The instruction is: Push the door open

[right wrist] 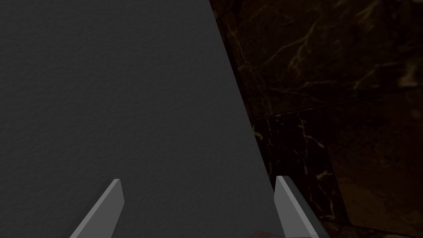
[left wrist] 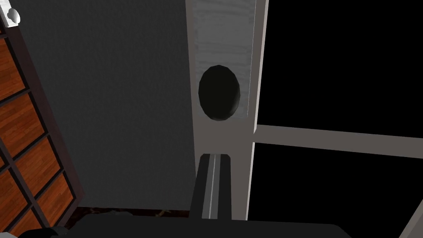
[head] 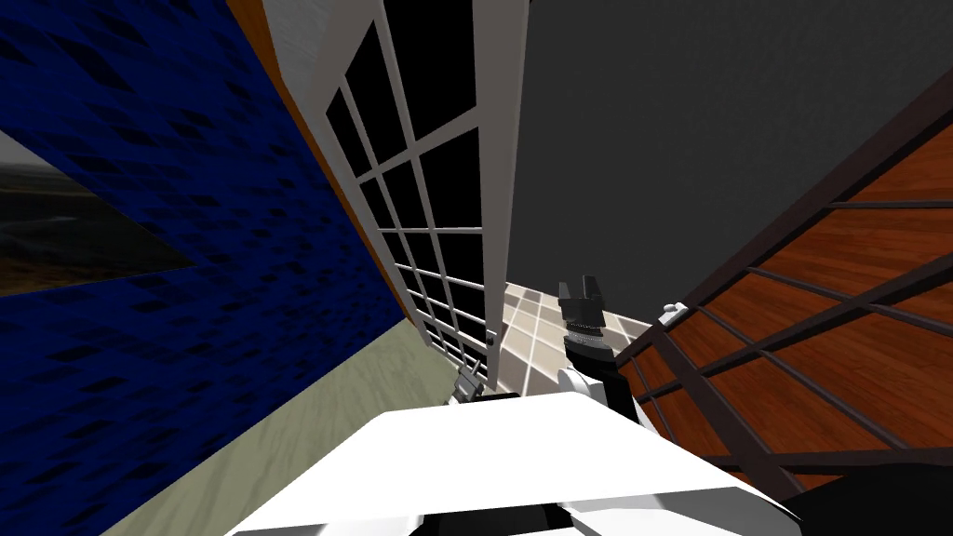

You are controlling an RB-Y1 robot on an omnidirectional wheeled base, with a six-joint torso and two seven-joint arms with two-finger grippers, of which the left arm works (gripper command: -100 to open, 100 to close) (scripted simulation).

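Door (head: 493, 186), white-framed, with a grid of thin white bars over black panes: it is seen standing ajar between a blue patterned wall (head: 186, 233) and a dark grey plain wall (head: 670, 140), its free edge turned toward the robot. Knob (left wrist: 219, 93), dark, oval: it is mounted on the door's white edge rail (left wrist: 223, 41). Left gripper (left wrist: 215, 159): it is held low by the door's free edge, below the knob, with its two fingers pressed together into one narrow bar whose tip lies over the rail; contact cannot be told. Right gripper (right wrist: 198, 182): it is raised before the dark grey wall, apart from the door, with its fingers spread wide and nothing between them. Second door (head: 838, 279), reddish-brown wood with dark bars and a small white knob (head: 668, 309): it is placed at the robot's right.
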